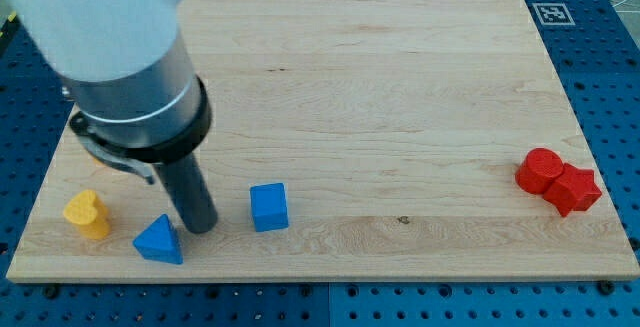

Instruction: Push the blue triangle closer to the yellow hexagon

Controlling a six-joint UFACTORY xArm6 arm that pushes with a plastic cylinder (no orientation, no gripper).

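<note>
The blue triangle (159, 241) lies near the board's bottom edge at the view's left. My tip (201, 227) rests on the board just to the right of the blue triangle, close to or touching its right side. A yellow block (88, 214), rounded and not clearly a hexagon, sits left of the triangle near the board's left edge. A gap of bare wood separates the triangle from the yellow block. The arm's grey body hides the board's upper left part.
A blue cube (269, 207) stands to the right of my tip. Two red blocks (558, 182) touch each other near the board's right edge. The wooden board (380, 87) lies on a blue perforated table; a fiducial tag (551, 13) marks its top right corner.
</note>
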